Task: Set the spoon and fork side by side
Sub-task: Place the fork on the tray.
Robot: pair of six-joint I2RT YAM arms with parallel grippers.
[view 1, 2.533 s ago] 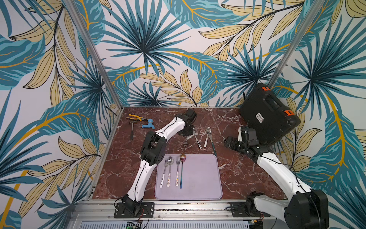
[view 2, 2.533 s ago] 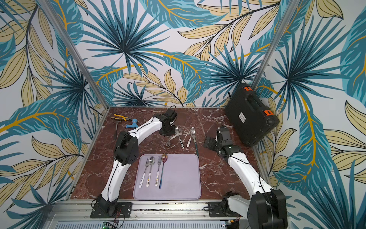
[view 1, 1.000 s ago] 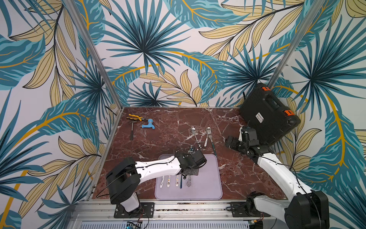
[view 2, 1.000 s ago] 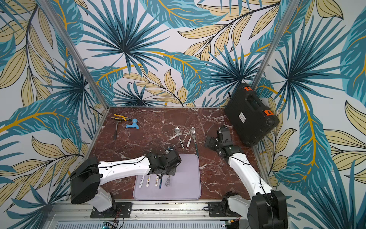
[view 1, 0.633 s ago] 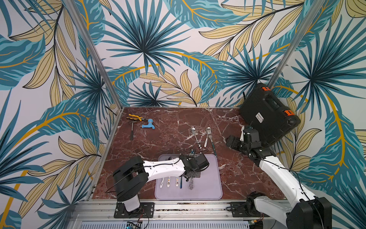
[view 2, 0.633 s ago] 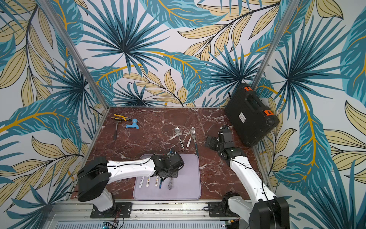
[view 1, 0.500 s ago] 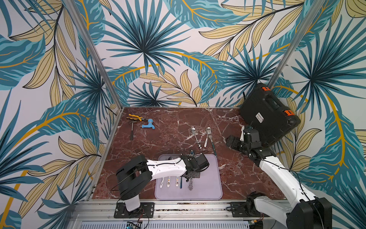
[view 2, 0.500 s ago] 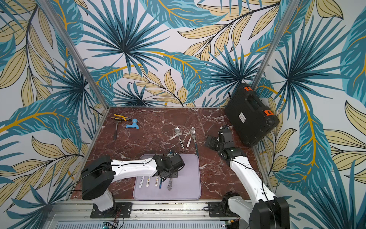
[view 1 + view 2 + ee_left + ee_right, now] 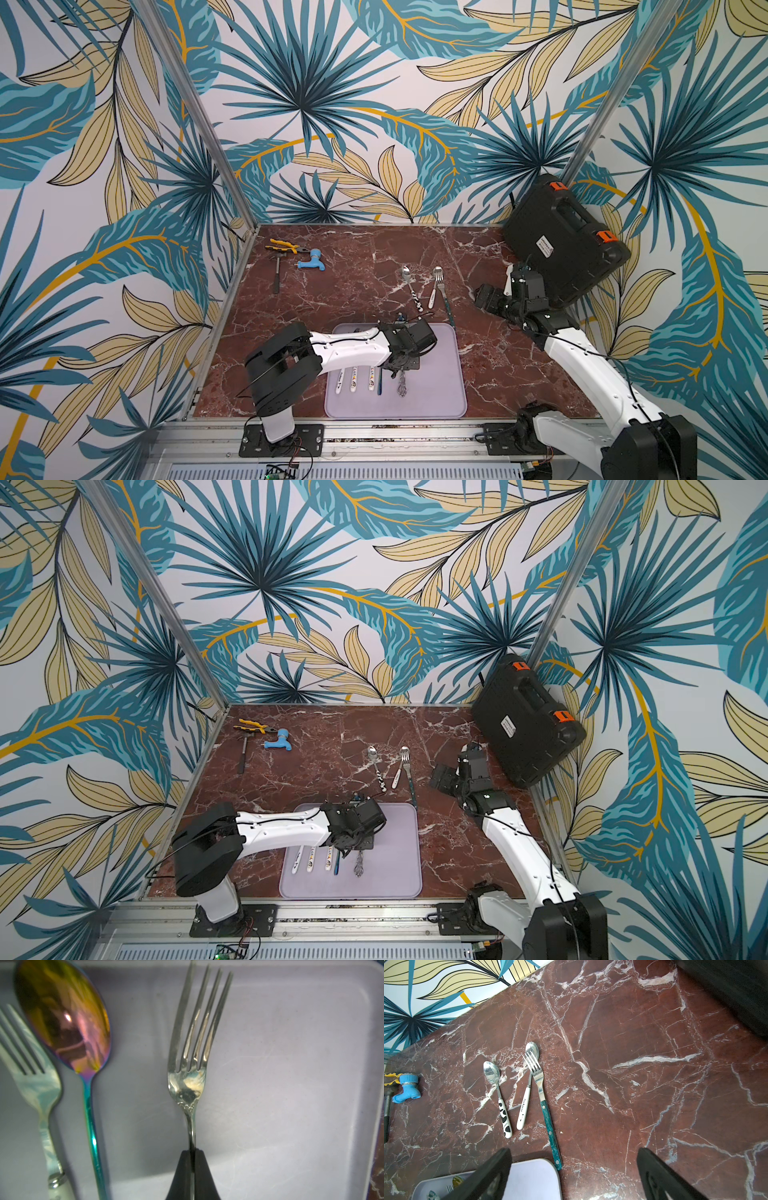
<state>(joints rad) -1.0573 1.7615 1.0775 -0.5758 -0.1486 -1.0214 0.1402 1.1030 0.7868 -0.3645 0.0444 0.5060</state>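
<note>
The left jaws are pressed fully together on the thin neck of a silver fork [image 9: 188,1076]. Its tines point straight ahead of them over the lilac tray [image 9: 291,1084]. In a top view the fork's ornate handle end [image 9: 402,386] sticks out behind the jaws, toward the near edge of the tray. Whether the fork already rests on the tray or hangs just above it cannot be told.

The rainbow spoon [image 9: 62,1016] lies near the jaws, on the side toward the left arm's base. It runs parallel to the fork with a clear strip of tray between them. Just past it lies another fork [image 9: 37,1088].

The step in hand looks like the placing of the fork beside the spoon. The next move probably calls for a short drop until the fork lies flat, perhaps after a small nudge toward the spoon. The jaws would then part and lift straight up, so the fork does not drag or roll.

The right jaws stand wide apart and hold nothing, above the worktop [image 9: 633,1064]. Ahead of them lie 2 spoons and a green-handled fork [image 9: 544,1109], none of them in the jaws.
</note>
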